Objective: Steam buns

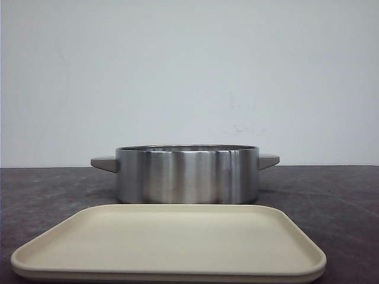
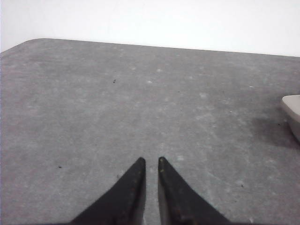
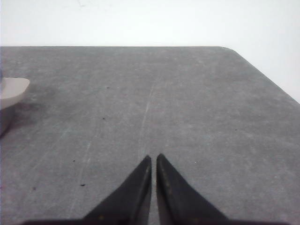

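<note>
A shiny metal pot (image 1: 187, 175) with two grey handles stood in the middle of the dark table (image 1: 331, 195). A flat cream tray (image 1: 169, 244) lay just in front of it, near the front edge. The tray had nothing on it, and no buns showed in any view. What lay inside the pot could not be seen from this low angle.

The left gripper (image 2: 151, 161) hung low over bare table on the left side. Its black fingers were almost together, with only a thin gap, and held nothing. The right gripper (image 3: 153, 157) was the same on the right side, nearly closed, with nothing in it.

The job looked like it was at its very start or its very end. Which one could not be told. If starting, the next move would need the buns to be found first, then the fingers to spread wide enough for one.
</note>
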You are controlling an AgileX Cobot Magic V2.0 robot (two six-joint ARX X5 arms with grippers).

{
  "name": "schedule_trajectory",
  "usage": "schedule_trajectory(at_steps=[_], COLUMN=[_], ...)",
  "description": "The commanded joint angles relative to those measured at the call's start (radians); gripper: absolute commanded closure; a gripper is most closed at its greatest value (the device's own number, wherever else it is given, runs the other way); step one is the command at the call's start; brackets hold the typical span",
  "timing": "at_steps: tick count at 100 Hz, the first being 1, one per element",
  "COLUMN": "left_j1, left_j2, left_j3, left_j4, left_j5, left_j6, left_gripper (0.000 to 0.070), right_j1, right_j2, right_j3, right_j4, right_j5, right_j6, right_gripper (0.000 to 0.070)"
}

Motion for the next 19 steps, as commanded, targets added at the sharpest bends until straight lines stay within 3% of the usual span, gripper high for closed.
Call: schedule_trajectory(at_steps=[1, 19], left_j1=[0.002, 0.002], left_j2=[-0.002, -0.002], left_j3=[-0.018, -0.018], left_j4=[-0.003, -0.003], left_j5=[0.002, 0.002], left_j6=[0.013, 0.013], left_gripper=[0.0684, 0.0684], right_j1=[0.000, 0.000], right_j2=[-0.001, -0.001], right_j3=[-0.003, -0.003], right_j4=[0.012, 0.012], right_j5=[0.003, 0.003], right_j6=[-0.007, -0.007], right_gripper=[0.0688, 0.0688])
